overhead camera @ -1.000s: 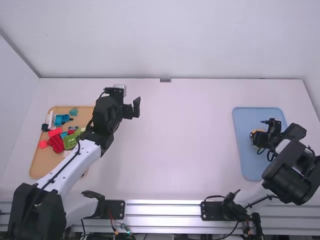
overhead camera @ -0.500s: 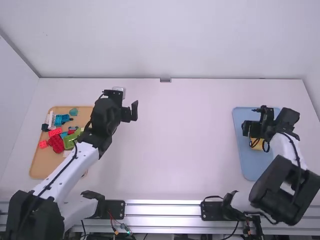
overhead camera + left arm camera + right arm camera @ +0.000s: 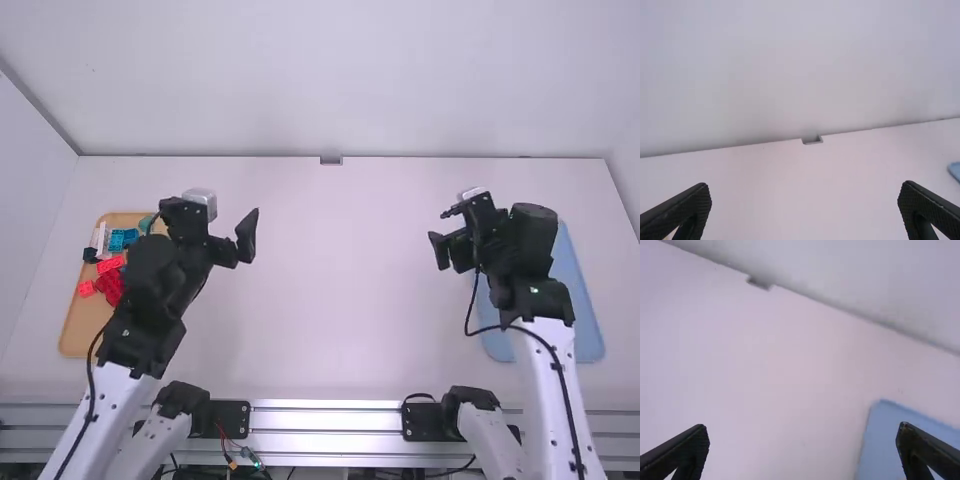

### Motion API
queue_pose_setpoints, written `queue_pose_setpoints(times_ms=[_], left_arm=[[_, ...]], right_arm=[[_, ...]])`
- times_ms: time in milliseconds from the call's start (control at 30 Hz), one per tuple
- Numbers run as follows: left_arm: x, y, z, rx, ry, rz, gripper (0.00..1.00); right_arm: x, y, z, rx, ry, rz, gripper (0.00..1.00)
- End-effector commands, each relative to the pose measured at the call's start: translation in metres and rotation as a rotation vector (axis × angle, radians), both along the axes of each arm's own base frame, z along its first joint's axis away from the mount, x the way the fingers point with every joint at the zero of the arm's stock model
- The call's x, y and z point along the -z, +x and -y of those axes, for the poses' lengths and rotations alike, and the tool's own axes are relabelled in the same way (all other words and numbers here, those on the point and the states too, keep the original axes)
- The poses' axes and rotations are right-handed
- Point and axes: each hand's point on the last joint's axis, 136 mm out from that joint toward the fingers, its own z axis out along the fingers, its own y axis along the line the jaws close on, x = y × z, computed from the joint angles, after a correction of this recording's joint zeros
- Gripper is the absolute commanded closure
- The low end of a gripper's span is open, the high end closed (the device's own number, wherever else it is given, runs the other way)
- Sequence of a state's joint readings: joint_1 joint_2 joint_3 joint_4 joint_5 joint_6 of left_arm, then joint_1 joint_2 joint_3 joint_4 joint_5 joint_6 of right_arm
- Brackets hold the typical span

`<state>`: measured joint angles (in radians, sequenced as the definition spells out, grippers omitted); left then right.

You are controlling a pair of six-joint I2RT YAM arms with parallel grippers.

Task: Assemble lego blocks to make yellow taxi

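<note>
Left gripper [image 3: 805, 186] and right gripper [image 3: 803, 426] are both spread wide, nothing held. Loose lego blocks [image 3: 110, 286] are left on an orange tray [image 3: 77, 335] beside the left fingers; beside the right, a blue tray [image 3: 589, 320]. Taxi progress cannot be told.

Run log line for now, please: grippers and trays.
left gripper open, empty | right gripper open, empty | red and blue blocks on tan tray | blue tray partly hidden by right arm
</note>
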<state>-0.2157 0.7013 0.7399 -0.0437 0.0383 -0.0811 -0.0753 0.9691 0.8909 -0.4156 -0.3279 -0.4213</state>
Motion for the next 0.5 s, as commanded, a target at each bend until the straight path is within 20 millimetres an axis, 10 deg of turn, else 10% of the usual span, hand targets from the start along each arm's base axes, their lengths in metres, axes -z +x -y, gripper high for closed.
queue_pose_setpoints(times_ms=[0,467], left_arm=[[0.002,-0.002,-0.010,-0.033,0.030,0.023,0.04],[0.046,-0.027,-0.072,-0.247,0.079,0.055,0.27]], right_arm=[[-0.006,-0.001,0.000,0.026,0.003,0.022,0.04],[-0.012,-0.017,0.020,0.273,0.098,0.204,0.27]])
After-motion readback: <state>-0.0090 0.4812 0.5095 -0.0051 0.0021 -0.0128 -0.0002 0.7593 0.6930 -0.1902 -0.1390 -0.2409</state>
